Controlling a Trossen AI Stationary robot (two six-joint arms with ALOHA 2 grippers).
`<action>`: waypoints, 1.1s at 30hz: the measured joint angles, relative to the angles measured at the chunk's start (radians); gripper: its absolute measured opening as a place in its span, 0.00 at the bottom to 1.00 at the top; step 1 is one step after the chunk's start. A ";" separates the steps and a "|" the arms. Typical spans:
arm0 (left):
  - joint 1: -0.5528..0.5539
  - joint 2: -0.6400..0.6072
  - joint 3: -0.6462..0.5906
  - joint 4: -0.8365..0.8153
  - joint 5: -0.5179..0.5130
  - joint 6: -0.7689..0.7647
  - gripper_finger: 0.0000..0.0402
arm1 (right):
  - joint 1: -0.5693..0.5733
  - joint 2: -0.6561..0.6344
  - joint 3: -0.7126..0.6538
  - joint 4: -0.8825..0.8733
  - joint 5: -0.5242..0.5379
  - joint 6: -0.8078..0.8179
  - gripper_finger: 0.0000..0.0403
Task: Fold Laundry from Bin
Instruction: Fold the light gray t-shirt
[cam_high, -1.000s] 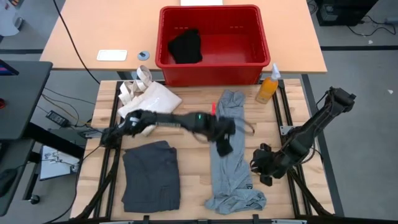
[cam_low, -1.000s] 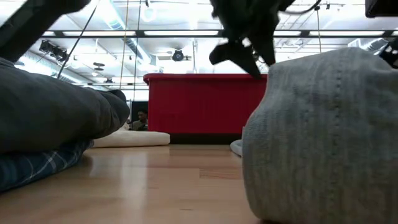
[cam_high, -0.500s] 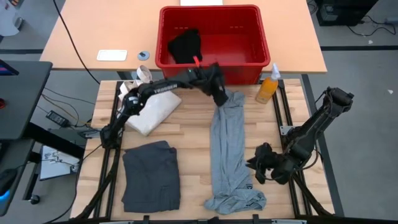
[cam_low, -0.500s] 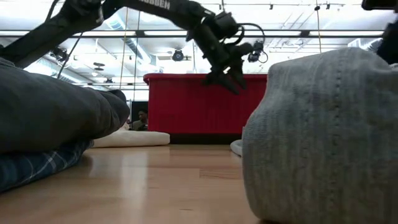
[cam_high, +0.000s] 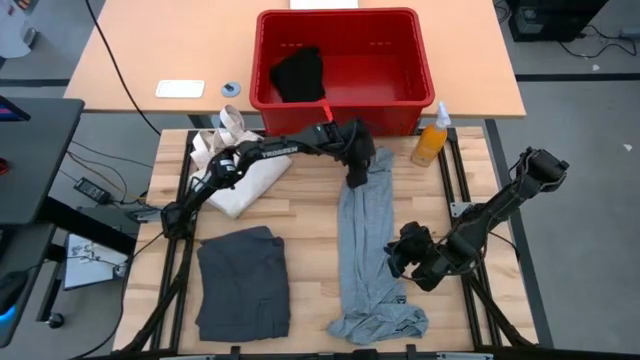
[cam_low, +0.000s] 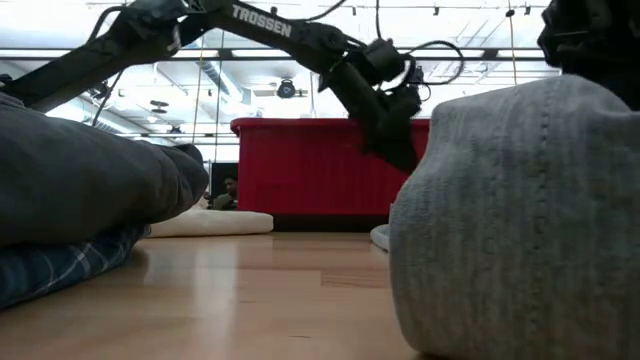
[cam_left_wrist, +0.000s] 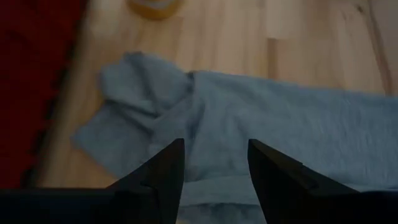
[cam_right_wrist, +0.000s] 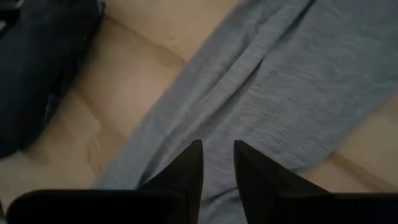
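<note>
- High view: light grey piece (cam_high: 370, 245) lies as a long strip down the middle of the wooden counter (cam_high: 310, 215), far end bunched near the bin (cam_high: 345, 72), near end crumpled at the counter's front edge.
- High view: left claw (cam_high: 357, 172) sits over the far end of the light grey piece, arm reaching across from the left past the cream tote bag (cam_high: 240, 160). Right claw (cam_high: 398, 262) is at the strip's right edge, toward the near end.
- High view: dark charcoal-grey piece (cam_high: 243, 282) lies folded into a neat rectangle on the front left of the counter. Black piece (cam_high: 298, 74) is heaped in the left part of the red bin. Orange spray bottle (cam_high: 431, 140) stands just right of the bin's front corner.
- Low view: light grey piece (cam_low: 515, 215) fills the right foreground as a ribbed lump. Dark charcoal-grey piece (cam_low: 85, 190) is stacked on a blue-and-white plaid shirt (cam_low: 60, 265) at left. Red bin (cam_low: 320, 165) is behind; the left arm comes down in front of it.
- Left wrist view: left claw (cam_left_wrist: 216, 165) has fingers apart, gripping nothing, over the folded-over end of the light grey piece (cam_left_wrist: 261, 134); red bin wall (cam_left_wrist: 28, 74) alongside.
- Right wrist view: right claw (cam_right_wrist: 217, 163) has fingers close with a narrow gap, above the wrinkled light grey piece (cam_right_wrist: 267, 93); cannot tell if fabric is pinched. Dark garment (cam_right_wrist: 43, 68) off to the side.
</note>
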 joint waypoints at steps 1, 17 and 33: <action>-0.002 0.013 0.000 0.009 0.004 0.006 0.44 | -0.004 0.003 0.000 0.002 0.000 0.014 0.25; 0.035 0.158 0.001 0.127 -0.106 0.130 0.43 | -0.009 0.003 0.000 0.034 -0.050 0.047 0.25; 0.013 0.160 0.000 0.060 -0.176 0.061 0.17 | 0.012 0.003 0.000 0.092 -0.039 0.044 0.25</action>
